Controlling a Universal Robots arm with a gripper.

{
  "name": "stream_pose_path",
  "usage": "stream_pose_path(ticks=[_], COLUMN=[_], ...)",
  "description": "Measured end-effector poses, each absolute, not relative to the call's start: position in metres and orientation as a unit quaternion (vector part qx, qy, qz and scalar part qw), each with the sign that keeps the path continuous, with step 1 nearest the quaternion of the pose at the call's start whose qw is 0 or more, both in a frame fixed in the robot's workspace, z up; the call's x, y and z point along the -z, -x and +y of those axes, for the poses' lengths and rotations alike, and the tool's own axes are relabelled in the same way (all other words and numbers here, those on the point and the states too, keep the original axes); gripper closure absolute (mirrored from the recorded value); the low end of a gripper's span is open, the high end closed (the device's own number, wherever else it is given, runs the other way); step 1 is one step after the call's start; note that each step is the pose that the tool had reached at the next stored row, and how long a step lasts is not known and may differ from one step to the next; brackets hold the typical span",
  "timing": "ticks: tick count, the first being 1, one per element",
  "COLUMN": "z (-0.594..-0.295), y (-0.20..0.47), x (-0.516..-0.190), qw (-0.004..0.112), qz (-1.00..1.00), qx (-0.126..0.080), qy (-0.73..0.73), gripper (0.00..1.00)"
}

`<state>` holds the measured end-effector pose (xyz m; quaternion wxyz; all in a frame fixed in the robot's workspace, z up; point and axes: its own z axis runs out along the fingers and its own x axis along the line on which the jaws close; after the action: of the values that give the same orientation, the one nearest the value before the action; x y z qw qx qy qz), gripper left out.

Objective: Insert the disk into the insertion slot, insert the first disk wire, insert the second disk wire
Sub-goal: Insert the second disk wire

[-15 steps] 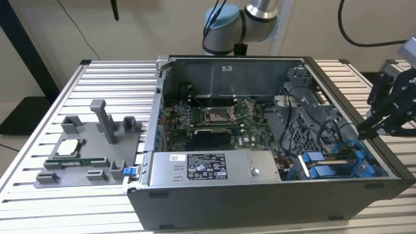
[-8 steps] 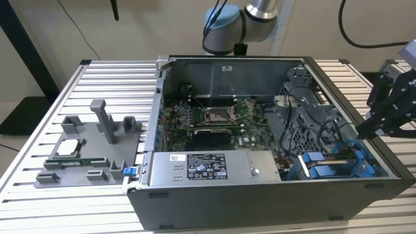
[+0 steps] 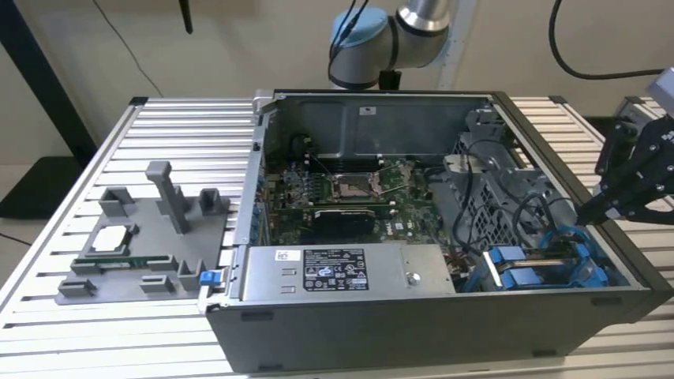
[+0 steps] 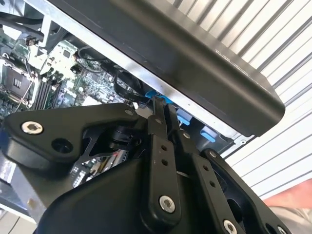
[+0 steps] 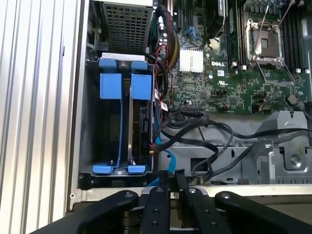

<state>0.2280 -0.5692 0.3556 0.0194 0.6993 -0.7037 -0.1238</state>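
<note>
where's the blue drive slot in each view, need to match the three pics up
Exterior view: the insertion slot sits in the case's near corner on the exterior view's right, below the gripper.
First wrist view: the insertion slot lies against the case wall, just beyond the gripper.
Second wrist view: its blue tabs sit under the case edge.
Shared landmark: the CPU socket.

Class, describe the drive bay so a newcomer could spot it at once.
Find the dark grey computer case lying open on the slatted table. At the exterior view's right of its grey label-covered power supply box sits the rectangular grey metal drive bay, the only part with bright blue plastic rails.
</note>
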Motion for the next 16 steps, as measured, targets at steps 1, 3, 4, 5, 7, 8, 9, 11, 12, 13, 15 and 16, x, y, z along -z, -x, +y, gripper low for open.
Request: stream_pose_path(ticks=[1,3,4,5,7,8,9,11,12,13,15,16], z=[-0.5696,-0.5704,-0.5708,-0.5712,-0.572,-0.5723,-0.5724,-0.5725,-0.5727,-0.5728,-0.5728,-0.5727], y=[-0.228,-0.228,-0.228,-0.228,-0.228,-0.2279,-0.2271,-0.2248,-0.2234,-0.222,-0.2196,-0.2182], x=[-0.3555,-0.3553,-0.3554,-0.3554,-0.3554,-0.3556,-0.3558,-0.3566,-0.3577,-0.3589,-0.3608,-0.3615], qw=[0.019,0.018,0.018,0.018,0.017,0.016,0.016,0.015,0.015,0.015,0.015,0.015], qz=[-0.704,-0.704,-0.703,-0.703,-0.703,-0.703,-0.703,-0.703,-0.703,-0.703,-0.703,-0.703], qx=[0.124,0.125,0.125,0.126,0.127,0.127,0.127,0.128,0.128,0.128,0.129,0.129], qy=[-0.699,-0.699,-0.699,-0.699,-0.699,-0.699,-0.699,-0.699,-0.699,-0.699,-0.699,-0.699], gripper=[1.0,1.0,1.0,1.0,1.0,1.0,1.0,1.0,1.0,1.0,1.0,1.0])
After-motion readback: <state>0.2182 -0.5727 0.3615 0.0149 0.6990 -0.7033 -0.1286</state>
